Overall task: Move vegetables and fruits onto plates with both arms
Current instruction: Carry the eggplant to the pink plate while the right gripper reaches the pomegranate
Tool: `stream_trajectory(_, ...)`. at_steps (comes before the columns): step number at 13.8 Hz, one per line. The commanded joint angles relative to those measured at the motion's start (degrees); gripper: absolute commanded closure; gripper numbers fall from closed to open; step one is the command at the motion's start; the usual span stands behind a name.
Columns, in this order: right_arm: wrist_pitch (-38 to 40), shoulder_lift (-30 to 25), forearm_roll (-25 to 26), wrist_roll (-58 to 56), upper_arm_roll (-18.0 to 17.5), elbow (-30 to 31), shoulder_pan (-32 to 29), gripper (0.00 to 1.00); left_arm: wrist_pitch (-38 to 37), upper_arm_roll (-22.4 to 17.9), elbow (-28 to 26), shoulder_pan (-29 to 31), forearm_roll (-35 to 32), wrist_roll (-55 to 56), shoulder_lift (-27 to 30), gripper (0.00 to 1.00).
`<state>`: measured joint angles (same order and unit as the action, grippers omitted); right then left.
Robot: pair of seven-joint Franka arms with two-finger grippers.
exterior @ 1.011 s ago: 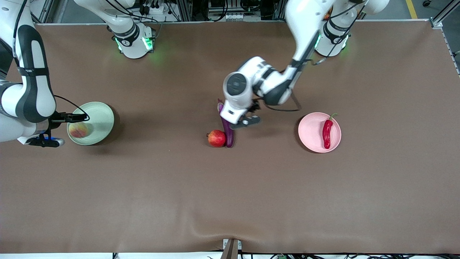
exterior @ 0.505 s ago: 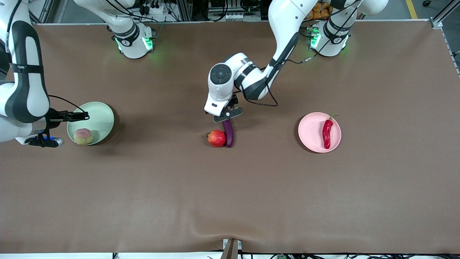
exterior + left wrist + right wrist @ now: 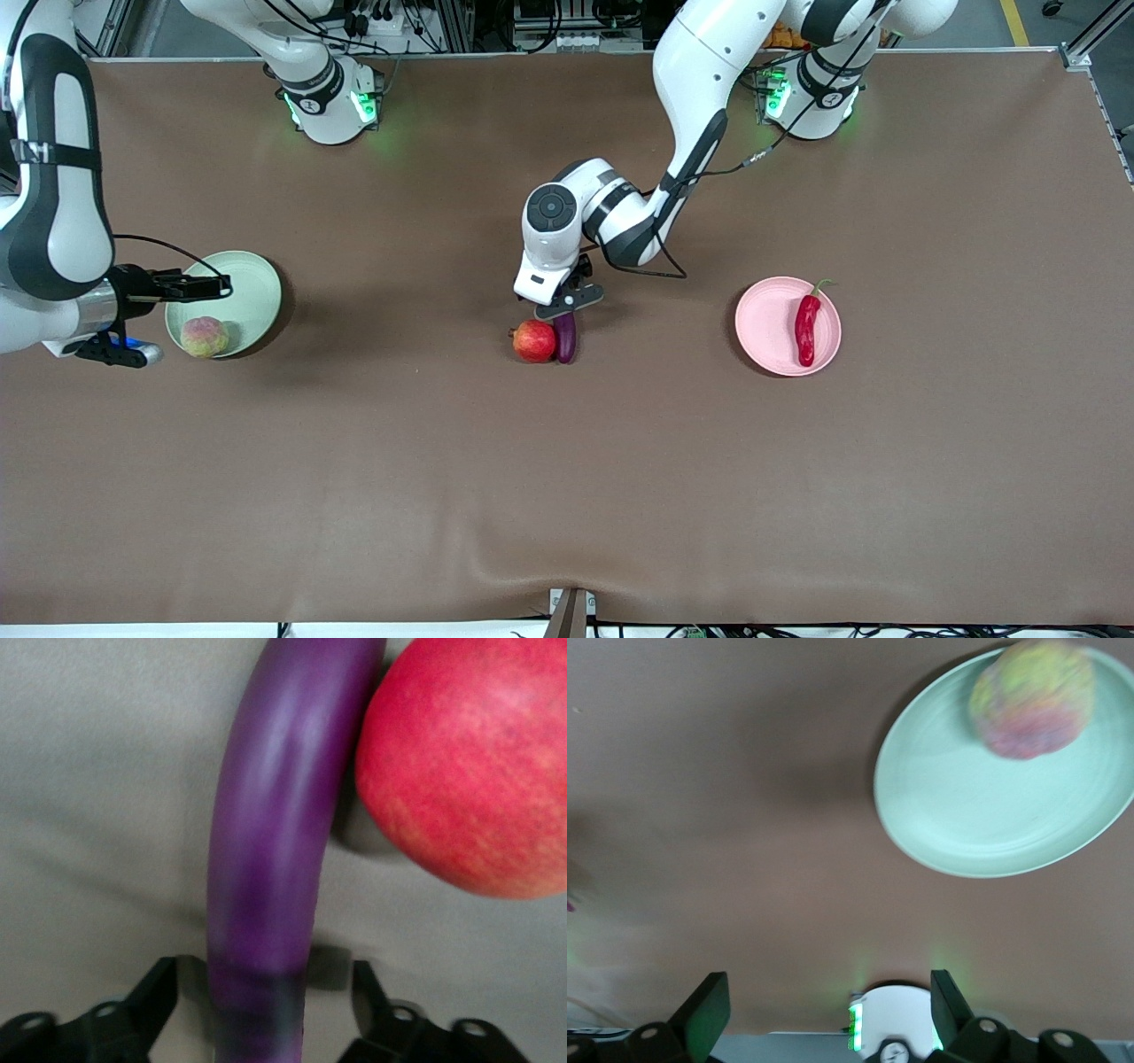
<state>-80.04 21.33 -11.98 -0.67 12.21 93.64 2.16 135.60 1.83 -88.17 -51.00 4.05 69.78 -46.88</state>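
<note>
My left gripper (image 3: 567, 304) is low over the purple eggplant (image 3: 565, 338), which lies on the table touching the red fruit (image 3: 534, 341). In the left wrist view the gripper (image 3: 266, 1014) is open, one finger on each side of the eggplant (image 3: 275, 815) with gaps between, and the red fruit (image 3: 469, 762) is beside it. The red chili (image 3: 806, 327) lies on the pink plate (image 3: 764, 328). The peach-like fruit (image 3: 204, 337) rests on the mint green plate (image 3: 252, 297). My right gripper (image 3: 190, 286) is open and empty, up beside that plate (image 3: 966, 815).
The brown table cover has a small metal bracket at the edge nearest the front camera. The arm bases (image 3: 330, 106) stand along the edge farthest from it. The right arm's base also shows in the right wrist view (image 3: 895, 1028).
My left gripper has swung over and come down onto the eggplant, its fingers now astride it. The peach-like fruit has settled on the green plate, and my right gripper has drawn slightly away from it.
</note>
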Motion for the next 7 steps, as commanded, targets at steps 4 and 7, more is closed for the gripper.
stream_trajectory(4, 2.96, -0.41, -8.39, 14.62, 0.18, -1.97, 4.25, 0.0, -0.07, -0.78, 1.51, -0.5, -2.2, 0.97, 0.47, 1.0)
stream_trajectory(7, 2.7, -0.24, -14.02, 20.51, 0.1, -1.88, 6.45, 0.0, -6.36, -0.16, 1.42, -1.03, -2.29, 4.48, 4.33, 1.0)
